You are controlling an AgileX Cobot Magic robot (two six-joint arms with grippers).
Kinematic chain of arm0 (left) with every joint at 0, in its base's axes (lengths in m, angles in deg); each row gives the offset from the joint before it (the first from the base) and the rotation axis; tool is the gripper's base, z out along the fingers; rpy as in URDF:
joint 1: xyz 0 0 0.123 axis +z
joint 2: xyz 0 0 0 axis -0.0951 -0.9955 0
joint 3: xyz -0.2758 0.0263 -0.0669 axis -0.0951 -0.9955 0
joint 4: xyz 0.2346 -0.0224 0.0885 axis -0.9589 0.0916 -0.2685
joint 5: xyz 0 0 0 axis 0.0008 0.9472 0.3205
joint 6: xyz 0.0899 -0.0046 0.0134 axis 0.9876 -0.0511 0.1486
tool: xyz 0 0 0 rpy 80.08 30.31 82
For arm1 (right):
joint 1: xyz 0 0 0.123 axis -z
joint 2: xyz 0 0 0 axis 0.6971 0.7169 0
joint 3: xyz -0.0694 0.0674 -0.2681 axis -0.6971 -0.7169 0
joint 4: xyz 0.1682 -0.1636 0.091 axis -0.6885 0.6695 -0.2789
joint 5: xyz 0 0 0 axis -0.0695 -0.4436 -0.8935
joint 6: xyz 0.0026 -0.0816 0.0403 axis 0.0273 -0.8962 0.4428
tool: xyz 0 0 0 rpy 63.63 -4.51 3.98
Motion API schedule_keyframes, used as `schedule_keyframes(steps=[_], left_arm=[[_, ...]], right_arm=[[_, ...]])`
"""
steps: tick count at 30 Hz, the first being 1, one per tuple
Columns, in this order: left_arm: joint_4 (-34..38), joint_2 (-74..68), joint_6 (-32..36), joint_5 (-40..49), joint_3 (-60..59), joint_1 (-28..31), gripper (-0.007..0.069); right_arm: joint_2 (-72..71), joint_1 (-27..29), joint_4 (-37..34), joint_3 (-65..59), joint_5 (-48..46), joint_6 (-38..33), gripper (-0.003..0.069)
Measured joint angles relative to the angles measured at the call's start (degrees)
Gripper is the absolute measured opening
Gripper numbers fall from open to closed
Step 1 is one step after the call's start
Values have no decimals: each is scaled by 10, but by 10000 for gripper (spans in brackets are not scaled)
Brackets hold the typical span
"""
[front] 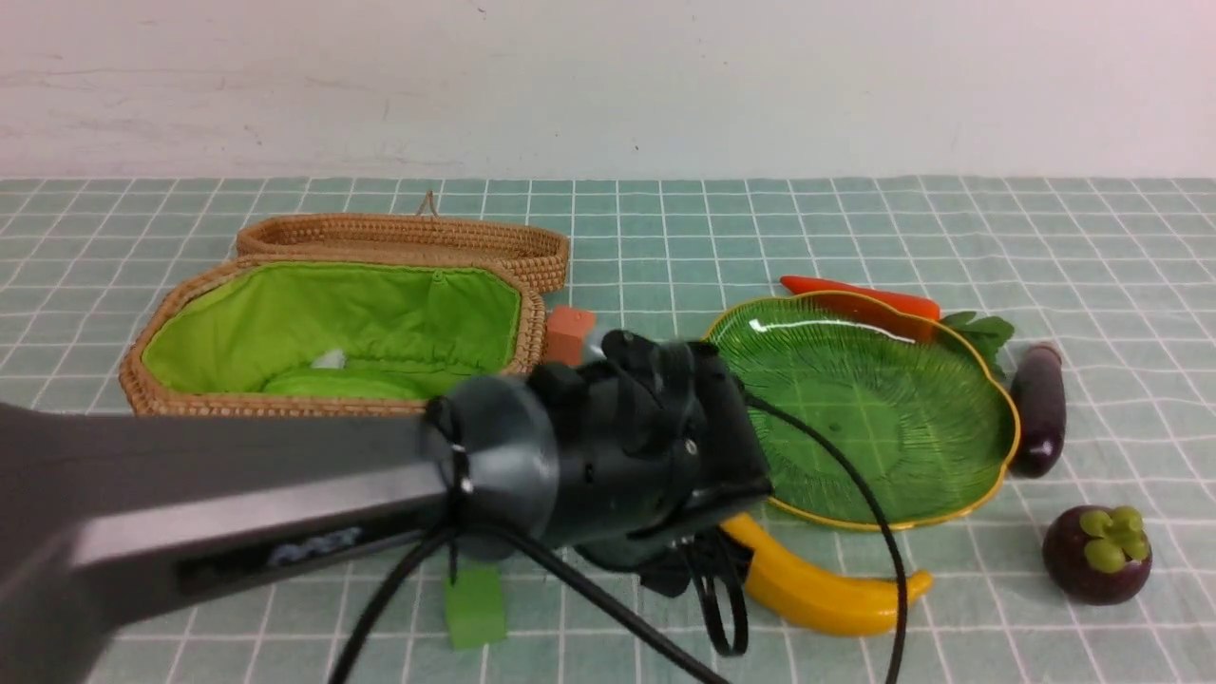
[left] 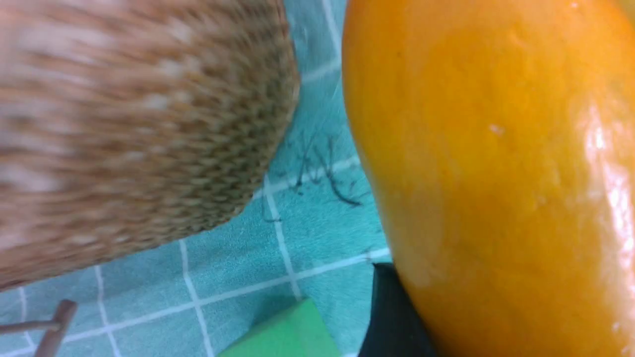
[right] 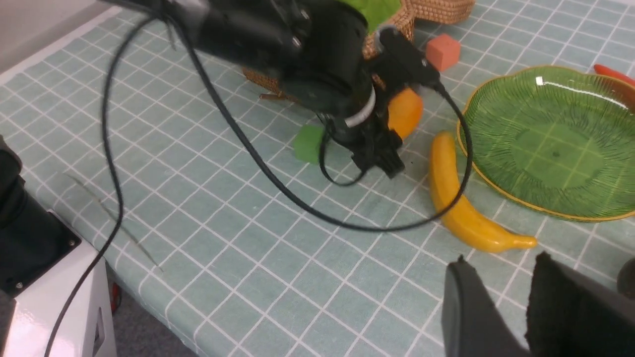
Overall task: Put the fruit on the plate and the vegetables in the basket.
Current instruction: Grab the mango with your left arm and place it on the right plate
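The left end effector [right: 389, 148] is closed around the mango [left: 486, 173], and one dark finger [left: 392, 312] presses against the fruit's glossy side low over the table [front: 665, 237]. Just to the left of this end effector stands the basket [front: 152, 328], its woven wall close to the mango and its lid folded back behind it. The plate [front: 883, 418] lies just to the end effector's right and holds nothing. The banana [front: 817, 589] lies on the table near the end effector, to its right and toward the robot, along the plate's near rim. A green cube [front: 475, 603] sits close on the end effector's left, and an orange cube [front: 570, 332] lies beyond it, beside the basket's corner. Well off to its right, past the plate, are the carrot [front: 855, 293] at the far rim, the eggplant [front: 1038, 408] beside the plate's right edge, and the mangosteen [front: 1097, 556] nearer the robot. The right end effector [right: 501, 263] hangs above the table with its fingers apart and nothing between them, and the banana lies just beyond its tips.
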Motion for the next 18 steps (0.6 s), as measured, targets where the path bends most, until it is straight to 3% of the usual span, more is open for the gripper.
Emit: schedule_keyframes(steps=[3,9,13,18], left_arm=[[29,46,33,-26,2,0,448],[112,28,196,-151,76,0,448],[131,-39,247,-167,161,0,448],[116,-164,275,-123,301,0,448]], right_arm=[[0,0,48,0,18,29,199],[0,0,172,0,81,134,200],[0,0,182,0,82,151,204],[0,0,172,0,53,156,208]])
